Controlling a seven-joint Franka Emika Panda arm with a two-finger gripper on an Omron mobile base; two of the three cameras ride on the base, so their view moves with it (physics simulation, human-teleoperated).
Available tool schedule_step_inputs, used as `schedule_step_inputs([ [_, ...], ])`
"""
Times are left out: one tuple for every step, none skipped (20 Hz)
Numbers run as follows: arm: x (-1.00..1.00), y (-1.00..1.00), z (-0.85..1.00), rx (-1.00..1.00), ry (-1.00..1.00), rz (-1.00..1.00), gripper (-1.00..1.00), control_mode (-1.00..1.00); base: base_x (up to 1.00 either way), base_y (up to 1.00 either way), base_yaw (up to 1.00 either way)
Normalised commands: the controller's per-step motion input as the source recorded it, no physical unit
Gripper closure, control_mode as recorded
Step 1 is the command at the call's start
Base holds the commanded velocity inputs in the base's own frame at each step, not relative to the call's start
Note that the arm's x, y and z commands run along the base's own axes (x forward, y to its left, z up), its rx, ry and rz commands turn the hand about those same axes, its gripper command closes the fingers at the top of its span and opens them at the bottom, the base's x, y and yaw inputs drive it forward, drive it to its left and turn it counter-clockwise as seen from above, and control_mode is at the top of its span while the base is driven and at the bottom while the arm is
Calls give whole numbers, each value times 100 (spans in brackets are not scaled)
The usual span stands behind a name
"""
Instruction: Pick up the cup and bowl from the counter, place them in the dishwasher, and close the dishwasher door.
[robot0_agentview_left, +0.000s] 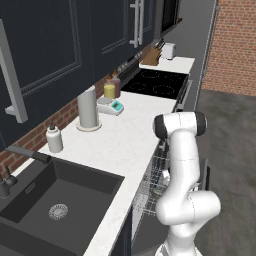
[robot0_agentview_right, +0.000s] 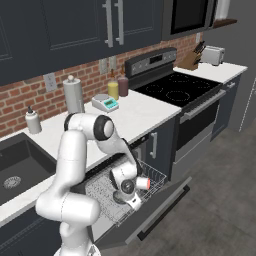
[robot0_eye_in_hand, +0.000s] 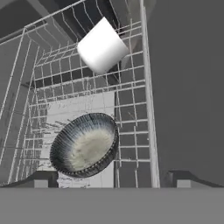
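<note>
Kitchen w/ white counter (robot0_agentview_left: 125, 145) over dark cabinets; dishwasher door (robot0_agentview_right: 165, 202) dropped open, wire rack (robot0_agentview_right: 107, 197) pulled out. Gripper (robot0_agentview_right: 134, 200) hangs over rack, jaws spread wide, holding nothing. Bowl (robot0_eye_in_hand: 84, 145) sits in rack below it; cup (robot0_eye_in_hand: 102, 45) lies on its side nearby in the rack.

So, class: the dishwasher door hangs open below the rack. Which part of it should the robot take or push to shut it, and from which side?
Take the dishwasher door at its free outer edge, coming from beneath and lifting. It lies dropped down, hinged at the cabinet, so that far edge probably gives the most leverage. The open jaws of the gripper could likely just push its underside.
</note>
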Motion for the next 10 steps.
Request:
schedule_step_inputs([
  [-94, -19, 100, 17, -20, -3, -100, -100, 0, 0, 0],
  [-81, -21, 100, 17, -18, -3, -100, -100, 0, 0, 0],
  [-80, -21, 100, 16, -20, -3, -100, -100, 0, 0, 0],
  [-60, -31, 100, 17, -18, -2, -100, -100, 0, 0, 0],
  [-49, -33, 100, 15, -16, -1, -100, -100, 0, 0, 0],
  [-36, -33, 100, 17, -17, 0, -100, -100, 0, 0, 0],
  [-28, -35, 100, 17, -12, 0, -100, -100, 0, 0, 0],
  [-26, -34, 100, 15, -12, 0, -100, -100, 0, 0, 0],
  [-21, -38, 100, 15, -9, 0, -100, -100, 0, 0, 0],
  [-20, -40, 100, 14, -9, 0, -100, -100, 0, 0, 0],
])
